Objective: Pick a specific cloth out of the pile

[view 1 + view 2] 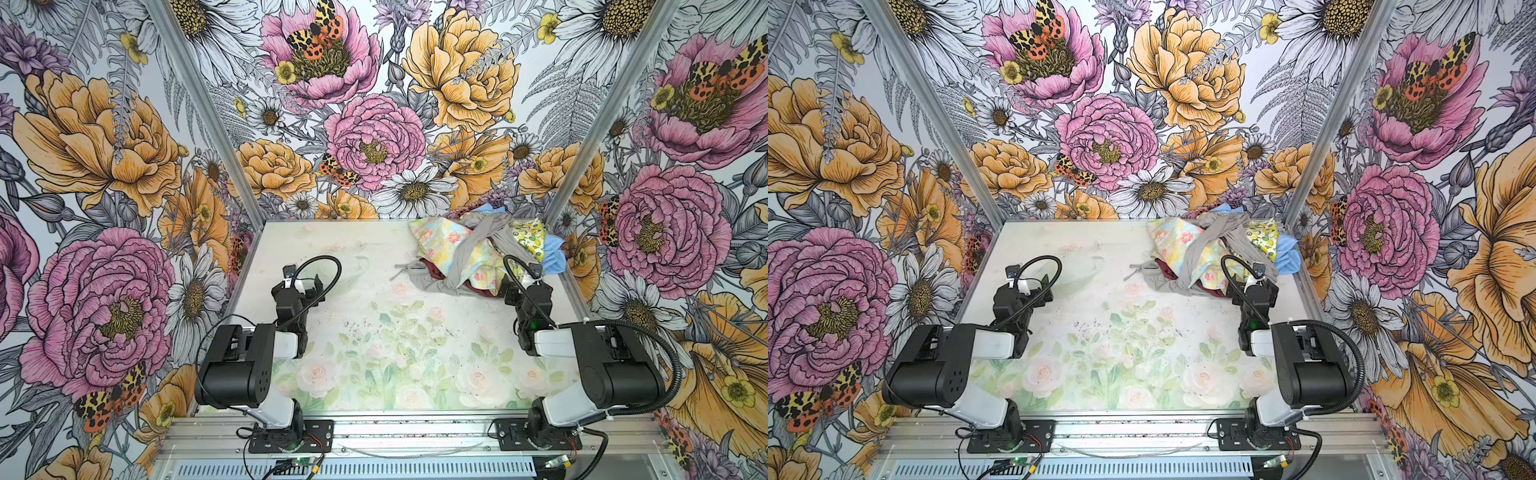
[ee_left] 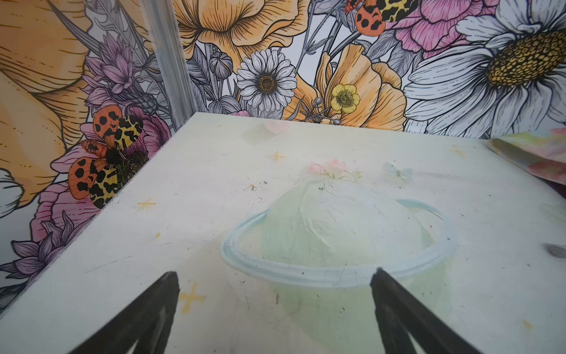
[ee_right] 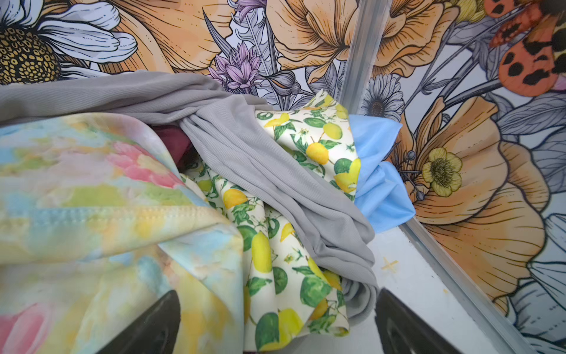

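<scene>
The pile (image 1: 469, 253) (image 1: 1204, 253) lies at the table's back right corner. It holds a pastel floral fabric (image 3: 92, 199), a grey garment (image 3: 260, 159), a lemon-print piece (image 3: 275, 245) and a bit of maroon (image 3: 171, 135). The cloth (image 1: 555, 253) (image 1: 1288, 254) (image 3: 376, 184) is plain light blue; it pokes out at the pile's far right side against the wall and is mostly buried. My right gripper (image 1: 510, 291) (image 3: 277, 294) stands open at the pile's near edge, with the lemon-print hem and a grey fold lying between its fingers. My left gripper (image 1: 314, 286) (image 2: 274, 272) is open over bare table.
Floral-printed walls close in the table (image 1: 374, 332) on three sides. An aluminium corner post (image 3: 364, 52) stands right behind the blue cloth. A grey cord end (image 1: 401, 266) trails left from the pile. The pastel fabric's edge (image 2: 533, 153) shows in the left wrist view.
</scene>
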`<move>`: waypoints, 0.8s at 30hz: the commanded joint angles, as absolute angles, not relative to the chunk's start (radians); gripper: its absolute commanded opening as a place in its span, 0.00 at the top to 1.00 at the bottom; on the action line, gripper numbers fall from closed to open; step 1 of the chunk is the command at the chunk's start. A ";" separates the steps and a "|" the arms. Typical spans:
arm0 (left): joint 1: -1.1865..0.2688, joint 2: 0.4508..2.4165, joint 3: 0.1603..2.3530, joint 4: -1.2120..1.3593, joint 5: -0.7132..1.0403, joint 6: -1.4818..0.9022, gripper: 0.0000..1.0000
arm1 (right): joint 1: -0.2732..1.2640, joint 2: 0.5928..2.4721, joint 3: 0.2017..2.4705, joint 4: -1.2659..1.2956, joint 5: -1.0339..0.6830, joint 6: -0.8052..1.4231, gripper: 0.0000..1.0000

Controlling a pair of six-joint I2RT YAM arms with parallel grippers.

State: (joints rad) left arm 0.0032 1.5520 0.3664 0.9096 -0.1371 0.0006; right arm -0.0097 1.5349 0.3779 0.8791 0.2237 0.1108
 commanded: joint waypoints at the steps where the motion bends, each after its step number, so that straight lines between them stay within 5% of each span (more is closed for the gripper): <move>1: -0.003 1.549 0.380 0.930 -0.129 0.011 0.01 | -0.003 1.536 0.373 0.907 0.218 0.107 0.01; 24: 0.007 1.549 0.382 0.931 -0.112 0.003 0.01 | -0.003 1.537 0.373 0.908 0.218 0.107 0.01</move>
State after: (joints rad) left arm 0.0025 1.5520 0.3668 0.9096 -0.1368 0.0032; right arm -0.0097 1.5349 0.3779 0.8791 0.2237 0.1108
